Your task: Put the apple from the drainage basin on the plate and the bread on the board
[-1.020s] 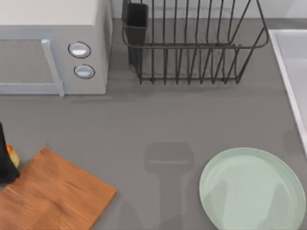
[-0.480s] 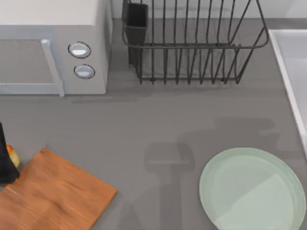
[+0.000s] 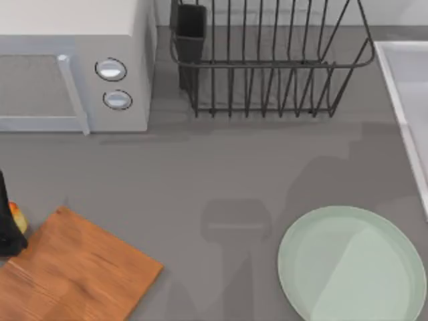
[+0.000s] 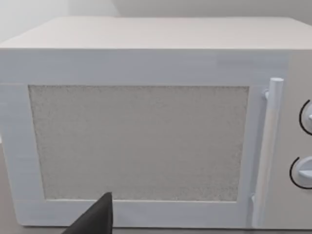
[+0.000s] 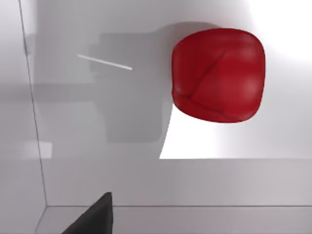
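The glossy deep-red apple [image 5: 218,74] lies on the white floor of the drainage basin [image 5: 97,161], below my right gripper [image 5: 95,217], which hangs over it without touching. The basin's edge [image 3: 404,87] runs along the table's right side. The pale mint plate [image 3: 351,264] sits at the front right. The wooden board [image 3: 73,274] lies at the front left. The golden bread [image 3: 17,218] rests just off the board's left corner, right beside my left gripper [image 3: 7,224]. I cannot tell whether they touch.
A white microwave [image 3: 73,67] stands at the back left and faces the left wrist camera [image 4: 141,141]. A black wire dish rack [image 3: 267,60] stands at the back centre. Bare grey counter [image 3: 221,174] lies between board and plate.
The arm shadow on the counter near the plate has slid toward the back right, toward the basin. The left gripper, bread, board and plate have not moved.
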Controlling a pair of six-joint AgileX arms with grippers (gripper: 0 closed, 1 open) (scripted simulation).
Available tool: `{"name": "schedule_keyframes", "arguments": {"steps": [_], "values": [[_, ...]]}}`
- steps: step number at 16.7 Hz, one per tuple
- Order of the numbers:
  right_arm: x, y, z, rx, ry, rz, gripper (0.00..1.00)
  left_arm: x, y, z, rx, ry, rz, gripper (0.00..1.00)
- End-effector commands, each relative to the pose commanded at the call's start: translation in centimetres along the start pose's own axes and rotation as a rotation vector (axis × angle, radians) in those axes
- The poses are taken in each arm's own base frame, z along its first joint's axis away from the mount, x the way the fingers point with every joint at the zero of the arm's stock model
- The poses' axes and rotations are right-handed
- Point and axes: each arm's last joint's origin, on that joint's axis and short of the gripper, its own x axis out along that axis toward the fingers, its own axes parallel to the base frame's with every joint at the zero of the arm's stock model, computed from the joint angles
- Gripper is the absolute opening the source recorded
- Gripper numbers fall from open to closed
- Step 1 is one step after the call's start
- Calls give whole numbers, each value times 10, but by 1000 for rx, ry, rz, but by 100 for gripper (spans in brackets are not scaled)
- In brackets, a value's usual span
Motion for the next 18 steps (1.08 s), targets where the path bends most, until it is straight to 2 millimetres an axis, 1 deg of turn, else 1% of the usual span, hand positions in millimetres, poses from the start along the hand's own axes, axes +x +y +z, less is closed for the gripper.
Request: {"name": "schedule_keyframes", "arguments": {"steps": [2, 8, 9, 10, 12, 16, 18], "values": [[6, -3, 3, 0, 21, 6, 100, 0, 0, 0, 0, 0, 0, 100], [7, 0, 4, -4, 21, 6, 100, 0, 0, 0, 0, 0, 0, 100], [12, -1, 4, -4, 23, 6, 100, 0, 0, 0, 0, 0, 0, 100], [21, -1, 5, -4, 27, 7, 100, 0, 0, 0, 0, 0, 0, 100], [48, -2, 8, -3, 27, 7, 100, 0, 0, 0, 0, 0, 0, 100], [116, -4, 9, -2, 1, 0, 100, 0, 0, 0, 0, 0, 0, 100], [143, -3, 4, 0, 10, 3, 100, 0, 0, 0, 0, 0, 0, 100]]}}
